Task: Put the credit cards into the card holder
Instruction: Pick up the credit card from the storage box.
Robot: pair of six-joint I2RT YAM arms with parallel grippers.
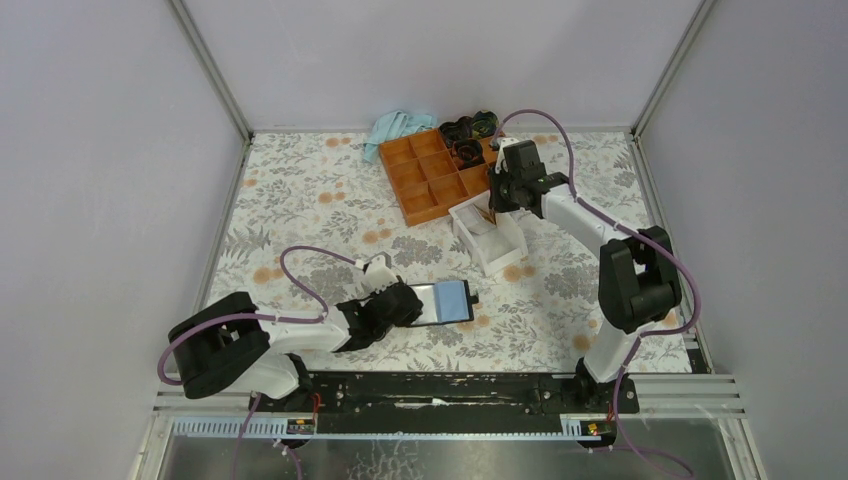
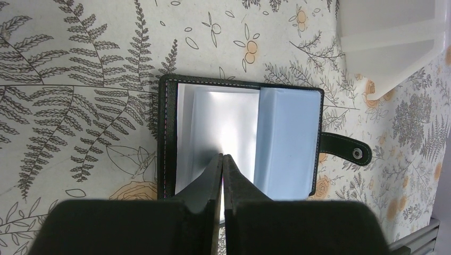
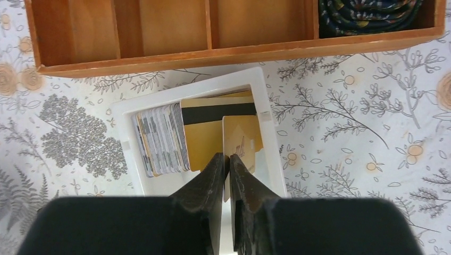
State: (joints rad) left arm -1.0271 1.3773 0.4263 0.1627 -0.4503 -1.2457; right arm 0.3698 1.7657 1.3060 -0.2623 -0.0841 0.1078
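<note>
My left arm lies low at lower left, left gripper (image 2: pixel 222 157) jaws together over the open card holder (image 2: pixel 287 143). My right arm reaches upward, right gripper (image 3: pixel 227 157) jaws together above the credit cards (image 3: pixel 205 139) in the white box (image 3: pixel 186 91).

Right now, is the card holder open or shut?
Open. The card holder lies spread flat, light-blue lining and clear sleeves facing up, snap tab undone.

The left claw (image 2: pixel 223 155) is held low and near, pressed shut; the right claw (image 3: pixel 228 155), extended far, is closing on a credit card (image 3: pixel 242 139).
</note>
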